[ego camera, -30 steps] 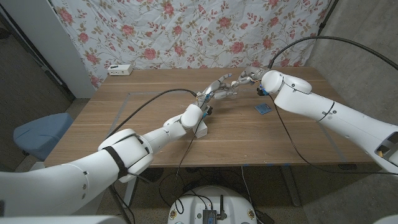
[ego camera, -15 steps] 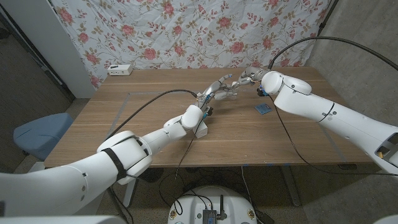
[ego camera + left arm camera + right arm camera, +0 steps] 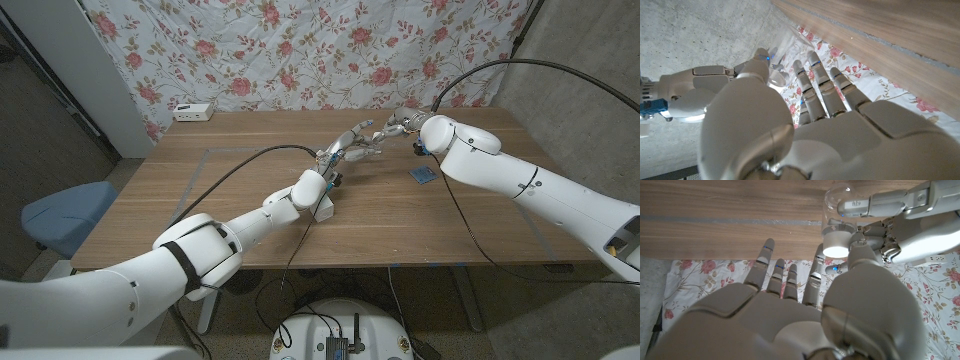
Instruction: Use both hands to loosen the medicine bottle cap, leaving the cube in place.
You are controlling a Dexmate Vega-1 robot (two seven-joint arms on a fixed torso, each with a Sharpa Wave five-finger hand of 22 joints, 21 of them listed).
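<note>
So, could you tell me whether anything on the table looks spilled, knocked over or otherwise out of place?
Nothing stands out. The medicine bottle is held off the table by the left hand, with the right hand at its white cap. The flat blue square lies apart on the wood, clear of both hands, and nothing looks spilled.

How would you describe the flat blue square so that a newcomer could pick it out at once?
Start at the wooden table and go to its far right part, where the two hands meet over a clear bottle. Just nearer than the right hand, beside that white forearm, lies the flat square: small, blue and alone on the bare wood.
</note>
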